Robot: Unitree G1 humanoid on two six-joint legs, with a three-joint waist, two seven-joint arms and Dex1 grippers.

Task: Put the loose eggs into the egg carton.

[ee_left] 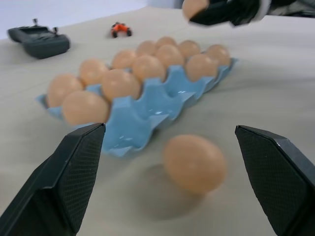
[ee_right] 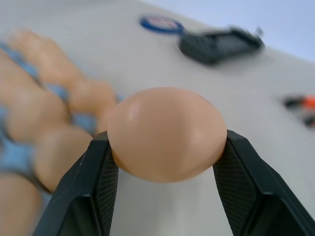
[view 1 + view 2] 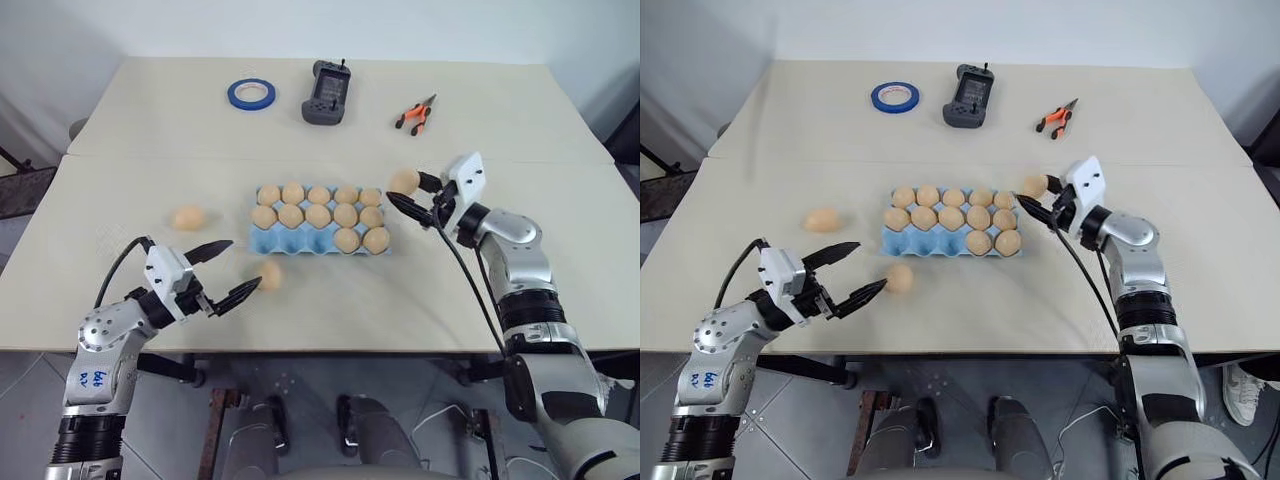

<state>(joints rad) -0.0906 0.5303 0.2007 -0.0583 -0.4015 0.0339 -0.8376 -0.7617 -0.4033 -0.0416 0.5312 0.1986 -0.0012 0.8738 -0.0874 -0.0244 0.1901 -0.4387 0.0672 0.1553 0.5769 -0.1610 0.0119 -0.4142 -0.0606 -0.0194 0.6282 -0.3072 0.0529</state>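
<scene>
Held egg (image 2: pixel 166 133), smooth tan oval, long axis crosswise between ribbed black pads of right gripper (image 3: pixel 418 195), clamped, just off carton's right end. Moulded blue carton (image 3: pixel 316 222) mid-table, long side across. Left gripper (image 3: pixel 232 270) spread wide short of loose egg (image 3: pixel 270 274).

- Eggs in egg carton (image 3: pixel 300 243): 12
- Loose eggs: 3, namely table left (image 3: pixel 188 218), near carton front (image 3: pixel 270 274), 1 held (image 3: pixel 404 181)
- Tape ring (image 3: pixel 252 94): 1
- Controller (image 3: pixel 327 95): 1
- Pliers (image 3: pixel 416 115): 1

Left black two-fingered gripper (image 3: pixel 229 271) held level with fingers spread wide; right black two-fingered gripper (image 3: pixel 411 190) raised, fingers clamped.
</scene>
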